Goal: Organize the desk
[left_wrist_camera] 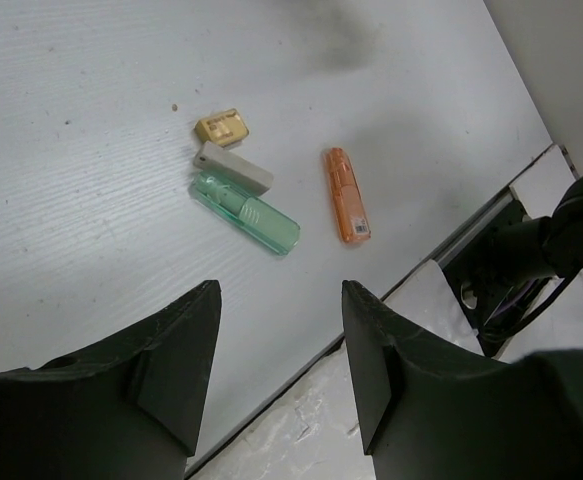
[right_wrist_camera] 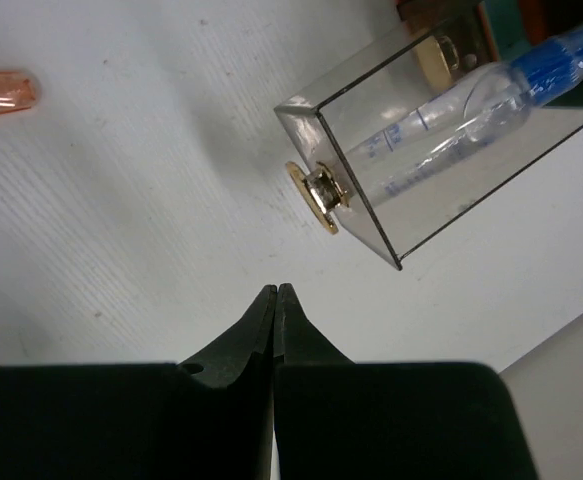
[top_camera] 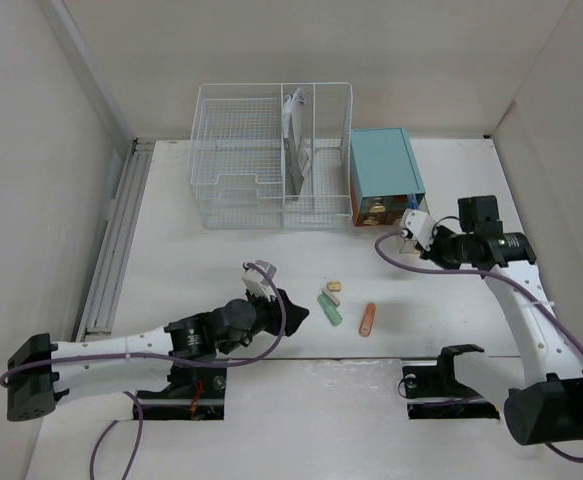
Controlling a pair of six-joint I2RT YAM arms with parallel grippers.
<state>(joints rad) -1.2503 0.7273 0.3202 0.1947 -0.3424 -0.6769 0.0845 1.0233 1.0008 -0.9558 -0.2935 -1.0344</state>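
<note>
Found the desk (top_camera: 201, 270), white and matte, filling the middle of the overhead frame, boxed in by pale walls (top_camera: 31, 150) at left, top and right. Noted a metal rail (top_camera: 116, 240) down its left edge and a seam low in the frame, with a speckled strip (top_camera: 321, 400) below it carrying both arm bases. Saw a white wire basket (top_camera: 241, 150) at upper centre and a teal cabinet (top_camera: 383, 165) just right of it. Spotted a clear drawer (right_wrist_camera: 431, 130) with a brass knob (right_wrist_camera: 316, 195) at upper right of the right wrist view. Counted four small things at centre: yellow block (left_wrist_camera: 222, 127), grey piece (left_wrist_camera: 234, 168), green case (left_wrist_camera: 246, 212), orange case (left_wrist_camera: 346, 195). Found the left gripper (left_wrist_camera: 281, 300) with jaws apart and empty, above bare desk at lower left of those things. Found the right gripper (right_wrist_camera: 275, 290) pressed together on nothing, near the knob but apart from it.
</note>
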